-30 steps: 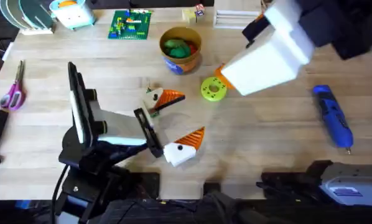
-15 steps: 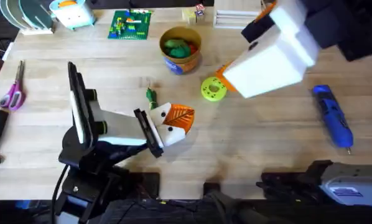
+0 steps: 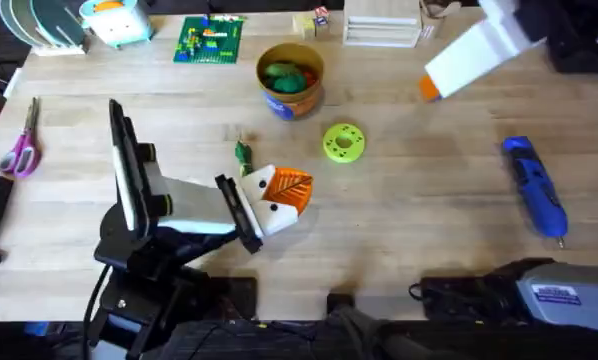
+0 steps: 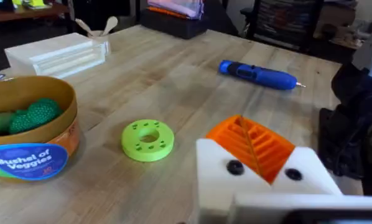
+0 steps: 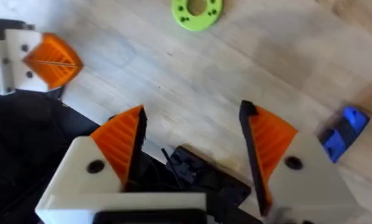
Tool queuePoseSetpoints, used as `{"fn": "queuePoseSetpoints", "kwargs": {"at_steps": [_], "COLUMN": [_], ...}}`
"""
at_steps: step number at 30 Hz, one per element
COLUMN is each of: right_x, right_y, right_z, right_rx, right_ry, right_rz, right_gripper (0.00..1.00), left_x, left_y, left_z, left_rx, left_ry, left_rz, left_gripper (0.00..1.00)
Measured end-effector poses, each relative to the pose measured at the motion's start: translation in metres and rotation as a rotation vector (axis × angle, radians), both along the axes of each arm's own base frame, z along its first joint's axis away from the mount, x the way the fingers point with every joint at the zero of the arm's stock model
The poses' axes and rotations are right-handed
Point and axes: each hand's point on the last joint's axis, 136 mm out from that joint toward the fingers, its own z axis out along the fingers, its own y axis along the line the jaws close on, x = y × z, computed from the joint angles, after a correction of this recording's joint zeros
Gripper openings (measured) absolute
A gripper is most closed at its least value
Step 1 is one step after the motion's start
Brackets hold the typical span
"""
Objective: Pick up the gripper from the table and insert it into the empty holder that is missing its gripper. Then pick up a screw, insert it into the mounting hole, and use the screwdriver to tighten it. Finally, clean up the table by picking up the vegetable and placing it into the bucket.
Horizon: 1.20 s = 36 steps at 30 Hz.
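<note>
I am holding my left fingers [image 3: 284,195] pressed together just above the wooden counter [image 3: 429,210], beside the small dark-green toy vegetable [image 3: 242,153]. I am keeping my right fingers [image 5: 192,146] spread wide, raised high. The blue pen-shaped screwdriver [image 3: 534,185] is lying at right, and the tan-yellow bucket [image 3: 291,78] is sitting behind the lime-green disc [image 3: 343,142].

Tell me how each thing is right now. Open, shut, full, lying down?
Left hand: shut, low over the table.
Right hand: open, holding nothing, up above the table.
Bucket: upright, green toy veggies inside.
Vegetable: lying on the table by the left hand, not in the bucket.
Screwdriver: lying flat, nobody holding it.
Lime-green disc: lying flat.
</note>
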Motion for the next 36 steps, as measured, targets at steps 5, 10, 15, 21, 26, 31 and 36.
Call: {"fn": "queuePoseSetpoints", "kwargs": {"at_steps": [5, 10, 15, 21, 26, 31, 36], "right_x": [0.002, 0.006, 0.029, 0.058, 0.045, 0.020, 0.001], "right_y": [-0.063, -0.114, -0.142, -0.158, -0.184, -0.215, -0.237], "right_z": [-0.032, -0.065, -0.093, -0.116, -0.127, -0.152, -0.183], "right_rx": [-0.027, -0.063, -0.074, -0.097, -0.249, -0.329, -0.354], "right_ry": [0.048, 0.076, 0.106, 0.109, 0.148, 0.235, 0.287], "right_rz": [-0.237, -0.432, -0.523, -0.535, -0.541, -0.596, -0.629], "right_gripper": [0.859, 0.860, 0.861, 0.861, 0.861, 0.861, 0.861], "left_x": [0.000, 0.000, 0.000, 0.000, 0.000, 0.000, 0.000], "left_y": [0.000, 0.000, 0.000, 0.000, 0.000, 0.000, 0.000], "left_z": [0.000, 0.000, 0.000, 0.000, 0.000, 0.000, 0.000], "left_rx": [0.000, 0.000, 0.000, 0.000, 0.000, 0.000, 0.000], "left_ry": [0.000, 0.000, 0.000, 0.000, 0.000, 0.000, 0.000], "left_rz": [0.000, 0.000, 0.000, 0.000, 0.000, 0.000, 0.000], "left_gripper": [0.008, 0.008, 0.008, 0.008, 0.008, 0.008, 0.008]}}
